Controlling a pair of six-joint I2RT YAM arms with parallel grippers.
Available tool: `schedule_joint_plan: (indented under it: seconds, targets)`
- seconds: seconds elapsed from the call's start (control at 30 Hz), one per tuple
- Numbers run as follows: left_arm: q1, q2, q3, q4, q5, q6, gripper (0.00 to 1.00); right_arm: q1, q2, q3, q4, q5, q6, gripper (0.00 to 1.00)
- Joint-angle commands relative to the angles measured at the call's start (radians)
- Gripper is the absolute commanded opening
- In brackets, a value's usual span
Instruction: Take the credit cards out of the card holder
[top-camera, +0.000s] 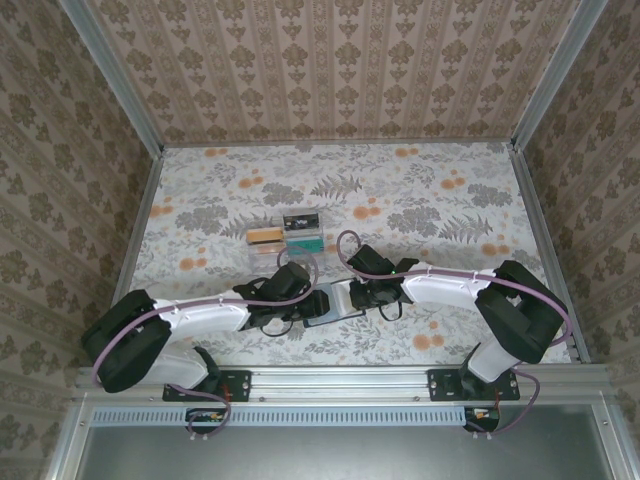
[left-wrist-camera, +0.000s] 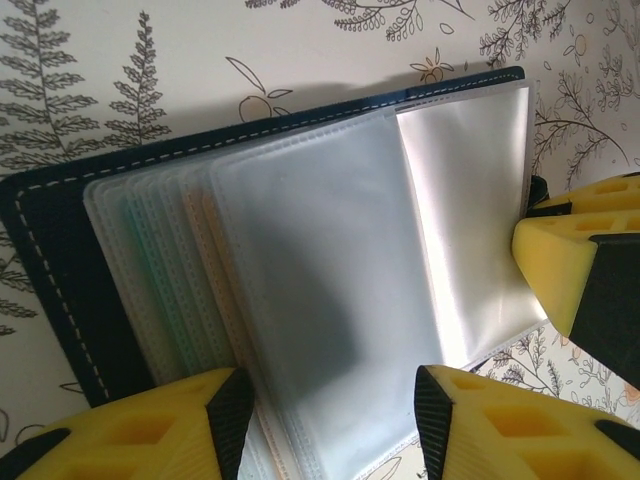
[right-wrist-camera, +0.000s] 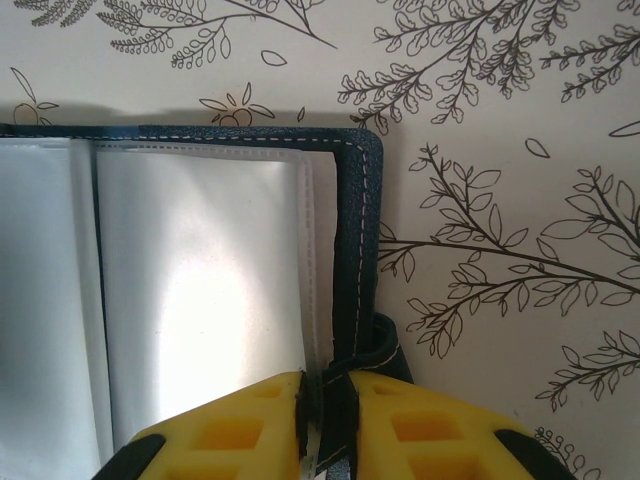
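The dark navy card holder (left-wrist-camera: 60, 270) lies open on the floral table, its greyish see-through sleeves (left-wrist-camera: 320, 290) fanned out. Tan and greenish tints of the credit cards (left-wrist-camera: 196, 240) show through the left sleeves; their faces are blurred. My left gripper (left-wrist-camera: 335, 425) is open, its black pads standing either side of the top sleeve's lower edge. My right gripper (right-wrist-camera: 325, 420) is shut on the card holder's (right-wrist-camera: 355, 260) right cover edge, by the strap. In the top view both grippers, left (top-camera: 305, 300) and right (top-camera: 350, 297), meet over the card holder (top-camera: 328, 308).
A clear plastic box (top-camera: 285, 232) with orange and teal contents stands just behind the grippers. One yellow finger of the right gripper (left-wrist-camera: 560, 260) shows at the card holder's right edge in the left wrist view. Walls enclose the table (top-camera: 420, 190) on three sides.
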Motion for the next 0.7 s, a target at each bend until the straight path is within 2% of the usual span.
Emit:
schedule_joint_plan:
  seconds: [0.0, 0.1, 0.33, 0.67]
  targets:
    - [-0.004, 0.036, 0.015, 0.029, 0.037, 0.021, 0.52, 0.014, 0.054, -0.018, -0.038, -0.036, 0.019, 0.21]
    - [-0.007, 0.048, 0.022, 0.037, 0.046, 0.024, 0.55, 0.016, 0.057, -0.017, -0.037, -0.036, 0.02, 0.21]
    - [-0.012, 0.056, 0.024, 0.055, 0.053, 0.029, 0.7, 0.017, 0.057, -0.019, -0.039, -0.034, 0.02, 0.21]
    - [-0.015, 0.021, 0.01, 0.092, 0.063, 0.037, 0.64, 0.019, 0.062, -0.016, -0.035, -0.036, 0.024, 0.22]
